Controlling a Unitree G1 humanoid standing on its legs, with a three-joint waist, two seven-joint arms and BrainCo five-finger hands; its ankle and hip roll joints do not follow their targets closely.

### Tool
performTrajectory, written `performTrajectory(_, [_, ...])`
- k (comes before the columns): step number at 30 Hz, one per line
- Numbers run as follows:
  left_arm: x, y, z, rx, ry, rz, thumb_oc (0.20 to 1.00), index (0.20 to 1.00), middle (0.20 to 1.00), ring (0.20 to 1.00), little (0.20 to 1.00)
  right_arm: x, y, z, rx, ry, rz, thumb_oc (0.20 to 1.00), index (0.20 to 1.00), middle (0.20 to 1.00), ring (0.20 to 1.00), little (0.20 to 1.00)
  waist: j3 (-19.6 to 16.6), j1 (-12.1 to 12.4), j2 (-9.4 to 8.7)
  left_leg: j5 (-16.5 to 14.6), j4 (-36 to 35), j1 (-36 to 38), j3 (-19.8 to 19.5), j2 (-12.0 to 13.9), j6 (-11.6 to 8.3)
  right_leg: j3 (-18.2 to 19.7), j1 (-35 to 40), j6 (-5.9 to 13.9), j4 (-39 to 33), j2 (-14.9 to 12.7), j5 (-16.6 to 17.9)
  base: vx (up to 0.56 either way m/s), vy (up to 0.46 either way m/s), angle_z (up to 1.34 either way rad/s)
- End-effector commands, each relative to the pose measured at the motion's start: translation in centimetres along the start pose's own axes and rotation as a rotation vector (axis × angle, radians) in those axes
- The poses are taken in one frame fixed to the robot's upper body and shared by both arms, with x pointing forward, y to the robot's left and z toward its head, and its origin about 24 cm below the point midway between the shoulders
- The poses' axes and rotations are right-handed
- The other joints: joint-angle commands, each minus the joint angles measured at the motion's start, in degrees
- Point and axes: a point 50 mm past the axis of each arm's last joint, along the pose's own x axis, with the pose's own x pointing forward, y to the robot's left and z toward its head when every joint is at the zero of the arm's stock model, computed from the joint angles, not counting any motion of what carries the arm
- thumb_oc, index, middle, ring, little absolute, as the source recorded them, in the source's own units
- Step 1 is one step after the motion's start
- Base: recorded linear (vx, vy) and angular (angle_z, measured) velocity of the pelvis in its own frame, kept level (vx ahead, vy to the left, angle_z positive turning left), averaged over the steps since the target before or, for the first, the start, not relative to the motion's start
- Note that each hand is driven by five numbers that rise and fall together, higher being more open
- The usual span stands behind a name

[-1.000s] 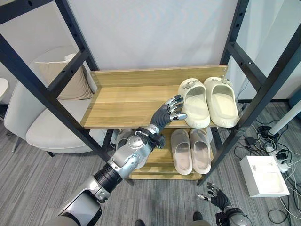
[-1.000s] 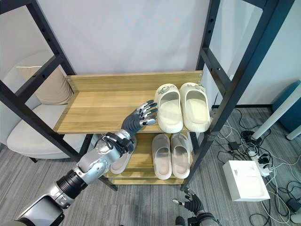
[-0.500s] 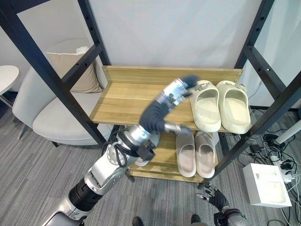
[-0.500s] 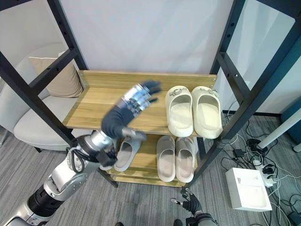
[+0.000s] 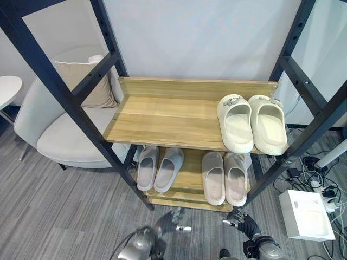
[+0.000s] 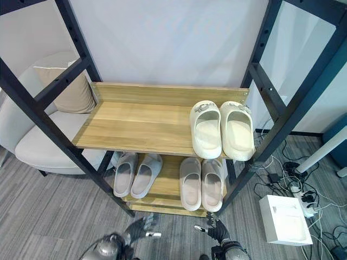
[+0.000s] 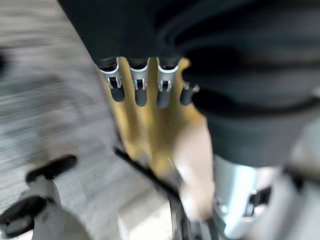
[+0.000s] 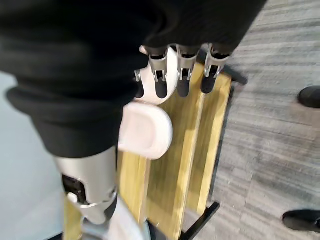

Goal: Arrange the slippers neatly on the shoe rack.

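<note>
Three pairs sit side by side on the shoe rack [image 5: 162,116]: cream slippers [image 5: 252,123] on the upper shelf, grey slippers [image 5: 159,168] and pinkish slippers [image 5: 224,176] below (toes inward). Only a final alignment check seems needed. The left hand [image 5: 172,221] and right hand [image 5: 244,224] hang low, fingers relaxed, empty.

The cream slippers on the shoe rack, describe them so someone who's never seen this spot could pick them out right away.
Find the black-framed shoe rack with wooden shelves. On its upper shelf, at the right end, sits the pair of thick cream slippers, side by side. The two other pairs are greyer, flatter slippers and sit on the lower shelf.
</note>
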Motion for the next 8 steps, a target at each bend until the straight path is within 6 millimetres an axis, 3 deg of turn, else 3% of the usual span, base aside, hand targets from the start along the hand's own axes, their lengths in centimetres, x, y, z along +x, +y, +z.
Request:
performTrajectory(1, [1.1,1.2,5.5,-0.026,-0.181,0.074,1.000,1.000,1.000,1.000,1.000,0.6,-0.1,2.1,0.049,-0.097,-0.039,1.000,1.000,1.000,1.000,1.000,0.88,1.09,-0.81,-5.69,-0.29,4.42,-3.28,3.47,-2.67,-0.36,-4.83,2.22,0.87,-1.53,2.47,0.00,-0.013,-0.03])
performTrajectory(3, [1.1,2.5,4.1,-0.086,-0.125,0.160,1.000,1.000,1.000,1.000,1.000,0.6,-0.3,1.9,0.053,-0.090,-0.060,1.000,1.000,1.000,1.000,1.000,0.75,1.07,-1.02,-5.65,-0.29,4.46,-3.21,3.56,-2.73,-0.30,-4.80,2.15,0.82,-1.47,2.41,0.00,0.000,0.00])
performTrajectory(8, [0.6,4.5,2.8,-0.149,-0.088,0.265,1.000,1.000,1.000,1.000,1.000,0.6,-0.9,2.1,0.053,-0.096,-0.082,1.000,1.000,1.000,1.000,1.000,0.42,0.71,-1.06,-5.81,-0.29,4.99,-2.91,3.74,-2.83,-0.06,-4.57,2.01,0.82,-1.36,2.23,0.00,-0.001,-0.01])
